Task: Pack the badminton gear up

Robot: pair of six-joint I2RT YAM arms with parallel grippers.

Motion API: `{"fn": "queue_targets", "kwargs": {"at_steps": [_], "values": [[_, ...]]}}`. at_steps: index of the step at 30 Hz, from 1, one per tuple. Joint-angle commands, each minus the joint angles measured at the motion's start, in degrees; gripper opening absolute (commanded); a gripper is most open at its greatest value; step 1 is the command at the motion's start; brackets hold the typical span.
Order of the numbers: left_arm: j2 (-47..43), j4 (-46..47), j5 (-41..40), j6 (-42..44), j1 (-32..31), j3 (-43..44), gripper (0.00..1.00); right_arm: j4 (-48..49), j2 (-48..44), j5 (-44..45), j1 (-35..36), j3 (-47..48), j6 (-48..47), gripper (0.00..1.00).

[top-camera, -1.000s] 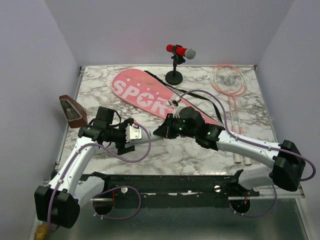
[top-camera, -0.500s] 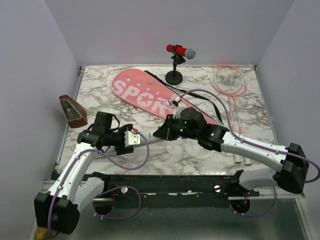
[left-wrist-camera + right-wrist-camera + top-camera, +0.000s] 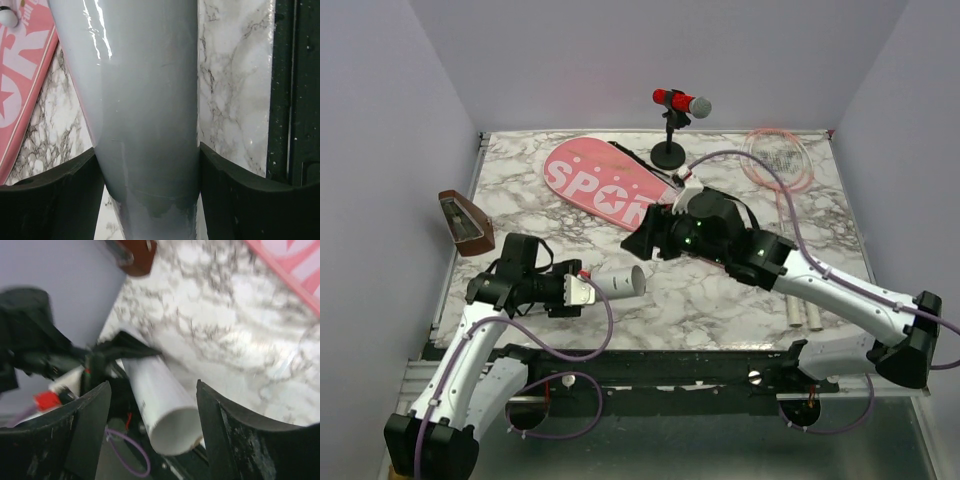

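Left gripper point(image 3: 582, 290) clamps the white tube point(image 3: 618, 282) around its middle; rigid, glossy, probably light and slippery, better held mid-length. Right gripper point(image 3: 652, 240) gapes empty.

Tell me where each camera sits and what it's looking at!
Top: above and behind, looking down on the table; both arms show.
Left wrist: on the left arm, looking along the left fingers, shut on the tube.
Right wrist: on the right arm, looking between the open right fingers at the tube's open end and the left gripper.
Shared: all three see the tube.
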Motion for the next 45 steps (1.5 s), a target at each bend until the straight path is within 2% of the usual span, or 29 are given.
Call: {"fn": "queue_targets", "kwargs": {"at_steps": [1,6,8,9,11,15,20,32,36,40,45], "values": [[-1.26,-7.75,3.27,7.86,0.19,1.71,0.63,-9.38,0.37,7.15,-4.17,12.88,-7.91,0.78],[-3.37,-9.51,4.15,9.8,0.28,1.8,0.63,-9.83,7.05,-7.6,-21.65,15.81,-9.24,0.77],[-4.6,-10.29,4.85,10.33,0.28,2.15,0.61,-8.95,11.43,-8.86,-26.24,15.72,-11.25,0.76],[-4.95,-11.34,5.73,11.98,0.28,2.5,0.56,-7.99,13.71,-8.77,-27.73,15.63,-12.74,0.76],[-5.31,-13.02,6.43,13.14,0.28,3.73,0.55,-6.85,18.19,-8.07,-28.71,16.15,-15.64,0.76],[-5.66,-11.62,7.75,8.84,0.19,5.4,0.54,-4.04,26.81,-8.41,-30.55,17.12,-18.11,0.74],[-7.06,-11.79,8.28,7.7,0.28,5.49,0.54,-0.16,33.68,-9.91,-31.79,18.44,-20.74,0.74],[-7.68,-12.59,7.32,8.49,0.27,4.17,0.52,5.99,40.45,-12.19,-34.07,20.72,-22.69,0.73],[-7.42,-12.41,6.97,8.92,0.28,3.3,0.52,6.26,44.14,-15.35,-34.78,23.53,-21.37,0.67],[-7.94,-11.8,5.91,9.45,0.28,2.33,0.52,6.26,46.34,-16.5,-34.95,25.56,-20.58,0.66],[-8.38,-11.01,5.3,9.28,0.28,1.71,0.52,7.04,47.4,-18.17,-34.95,25.83,-19.17,0.59]]}}
